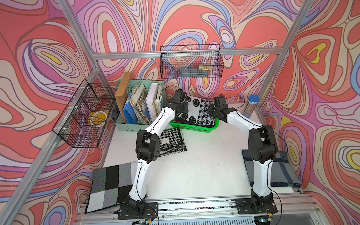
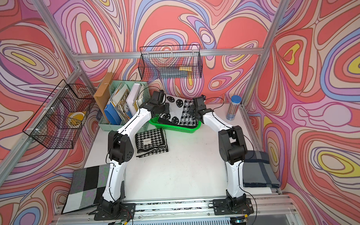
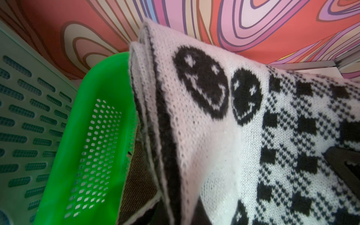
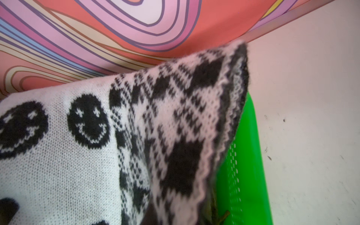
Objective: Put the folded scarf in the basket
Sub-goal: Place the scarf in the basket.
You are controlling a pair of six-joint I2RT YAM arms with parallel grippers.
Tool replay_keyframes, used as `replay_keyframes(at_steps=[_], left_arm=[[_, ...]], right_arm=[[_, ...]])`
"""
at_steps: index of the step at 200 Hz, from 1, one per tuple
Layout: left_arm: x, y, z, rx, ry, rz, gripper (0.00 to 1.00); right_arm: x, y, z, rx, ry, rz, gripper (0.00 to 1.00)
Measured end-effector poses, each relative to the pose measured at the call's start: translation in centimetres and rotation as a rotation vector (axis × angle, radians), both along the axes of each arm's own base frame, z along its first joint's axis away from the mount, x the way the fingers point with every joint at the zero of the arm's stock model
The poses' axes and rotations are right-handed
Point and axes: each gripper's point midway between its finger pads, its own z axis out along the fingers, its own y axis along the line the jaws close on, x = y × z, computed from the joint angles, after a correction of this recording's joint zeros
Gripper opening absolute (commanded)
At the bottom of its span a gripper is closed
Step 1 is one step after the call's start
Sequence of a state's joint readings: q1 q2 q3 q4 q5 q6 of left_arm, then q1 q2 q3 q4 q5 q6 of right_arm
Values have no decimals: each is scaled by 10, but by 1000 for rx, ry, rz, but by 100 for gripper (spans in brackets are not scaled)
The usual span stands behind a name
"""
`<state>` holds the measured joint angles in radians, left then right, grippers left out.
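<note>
Green basket, one; smiley scarf, one

A white tabletop carries a green basket beside a mint file organiser at the back, a blue-capped tube in one far corner, a houndstooth cloth just before the basket, and a checkered cloth and a grey plaid cloth at the front corners.
</note>
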<state>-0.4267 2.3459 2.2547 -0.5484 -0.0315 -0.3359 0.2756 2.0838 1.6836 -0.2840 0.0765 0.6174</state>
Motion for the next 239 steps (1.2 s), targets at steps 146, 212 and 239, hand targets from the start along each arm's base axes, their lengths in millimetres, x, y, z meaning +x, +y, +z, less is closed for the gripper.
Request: replay_keyframes(at_steps=[146,212,239], left_arm=[[-1,6,-6,-3,43,-1,91],[-68,-10,117,-95,-91,-75,90],[-115,-10,142,-145,-91,-92,88]], right_arm=[[-1,6,-21,-10,53,74,52],[-46,-7,91,30,-118,68,53],[-87,-19,114,47,-141,59,68]])
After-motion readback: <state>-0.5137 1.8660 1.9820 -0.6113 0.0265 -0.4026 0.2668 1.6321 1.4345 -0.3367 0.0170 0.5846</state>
